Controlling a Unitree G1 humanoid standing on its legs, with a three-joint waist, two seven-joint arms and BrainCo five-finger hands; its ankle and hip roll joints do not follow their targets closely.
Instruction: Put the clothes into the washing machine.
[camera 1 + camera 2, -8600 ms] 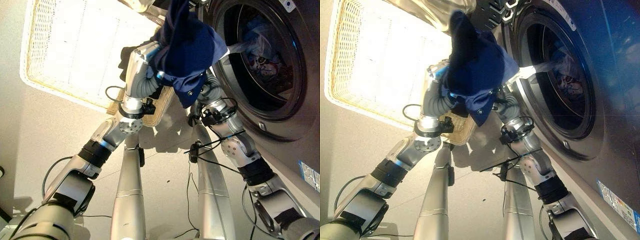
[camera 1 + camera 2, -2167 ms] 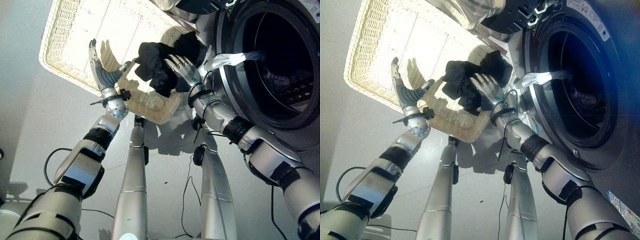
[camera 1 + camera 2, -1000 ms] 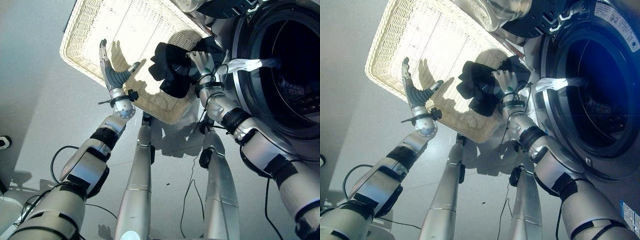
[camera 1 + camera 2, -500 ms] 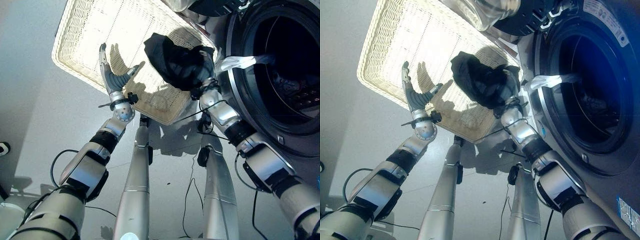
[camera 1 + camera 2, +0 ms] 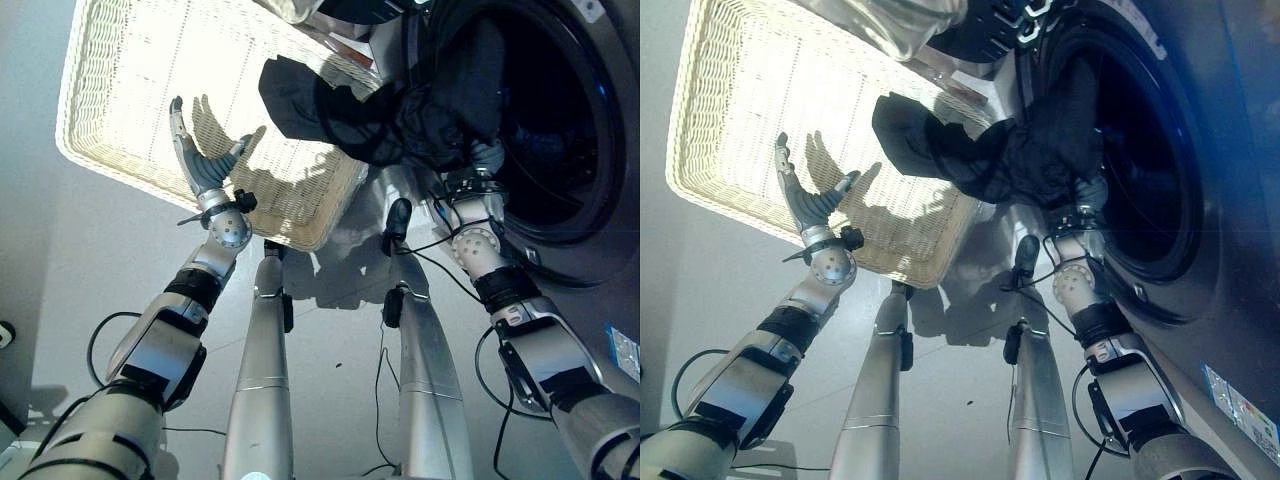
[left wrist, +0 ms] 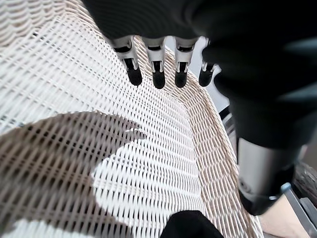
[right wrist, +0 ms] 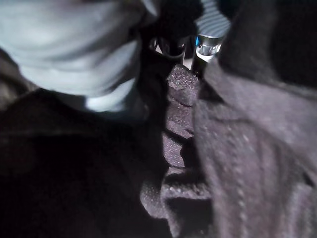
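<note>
Holding a black garment (image 5: pixel 400 115) at the washing machine (image 5: pixel 560 150) mouth, my right fingers are buried, grip unclear; left hand (image 5: pixel 200 165) spread over the wicker basket (image 5: pixel 110 110).

Black garment (image 5: pixel 400 115), cream woven basket (image 5: pixel 120 90)

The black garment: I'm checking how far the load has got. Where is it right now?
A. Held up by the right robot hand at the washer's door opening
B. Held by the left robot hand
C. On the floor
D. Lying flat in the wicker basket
A: the black garment hangs bunched over the right robot hand at the washing machine opening, trailing back above the wicker basket.
</note>
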